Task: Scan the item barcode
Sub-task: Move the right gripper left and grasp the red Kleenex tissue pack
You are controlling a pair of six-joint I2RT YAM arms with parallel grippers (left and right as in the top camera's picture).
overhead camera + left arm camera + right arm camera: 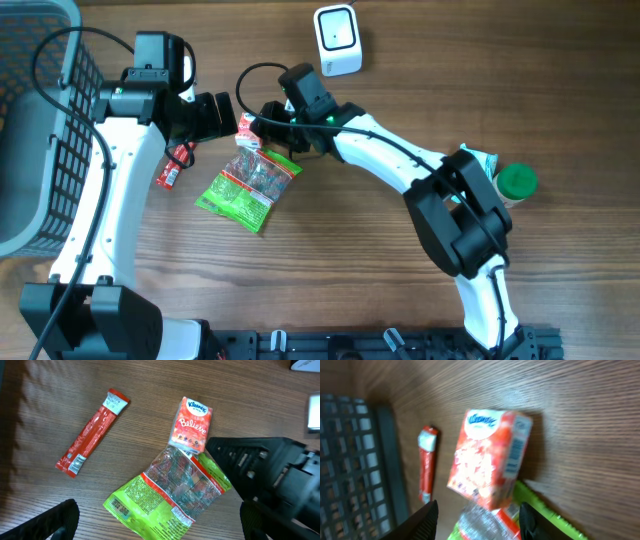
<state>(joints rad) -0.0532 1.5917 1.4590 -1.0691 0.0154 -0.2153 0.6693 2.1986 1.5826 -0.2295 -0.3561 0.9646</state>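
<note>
A red-and-white Kleenex tissue pack (191,425) lies on the wood table, its lower end overlapping the top of a green snack bag (165,495) with a clear window. The bag's barcode panel faces up near its lower left corner. My right gripper (475,522) is open, its fingers standing either side of the bag's clear top and the pack's (490,457) lower end, with a gap on the left side. In the overhead view the right gripper (262,128) is beside the pack (248,128). My left gripper (160,530) is wide open above the bag, holding nothing. The white scanner (337,38) stands at the back.
A red stick sachet (90,432) lies left of the tissue pack. A grey wire basket (40,120) fills the left edge. A green-capped bottle (517,182) stands at the right by the right arm's elbow. Both grippers (222,115) sit close together.
</note>
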